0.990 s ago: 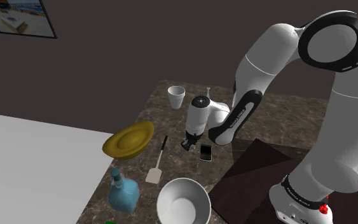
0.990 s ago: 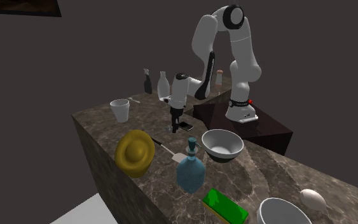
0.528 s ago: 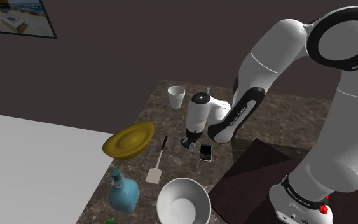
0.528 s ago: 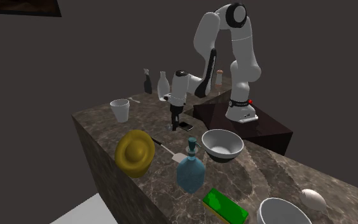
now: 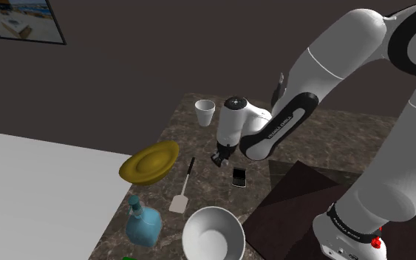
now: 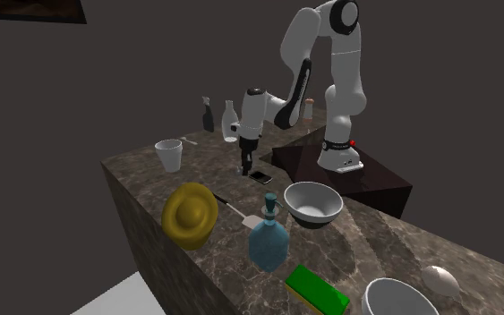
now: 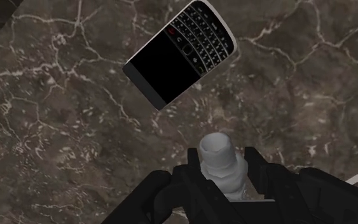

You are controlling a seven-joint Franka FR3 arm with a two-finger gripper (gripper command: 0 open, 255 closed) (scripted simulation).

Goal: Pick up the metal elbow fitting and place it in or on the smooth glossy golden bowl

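Lifting off the marble now, by the looks of it. The tool is clamping its two black fingers on the pale grey elbow fitting, which is poking up between them. The hand is riding higher above the counter than a second ago, so I'm guessing the grab is holding.

Just past the fitting, a black keypad phone is lying flat on the counter, not touching the tool. Going further out in the shoulder view, a spatula is lying between the tool and the golden bowl. The bowl is sitting tipped up at the counter's edge toward that view's left, well apart from the tool. A white cup is standing beyond all that.

So the pick is looking pretty much done, and what's remaining is carrying the fitting over the spatula to the bowl. With the bowl tilting like that, I'm thinking the fitting could slide back out unless it's let go low and toward the middle.
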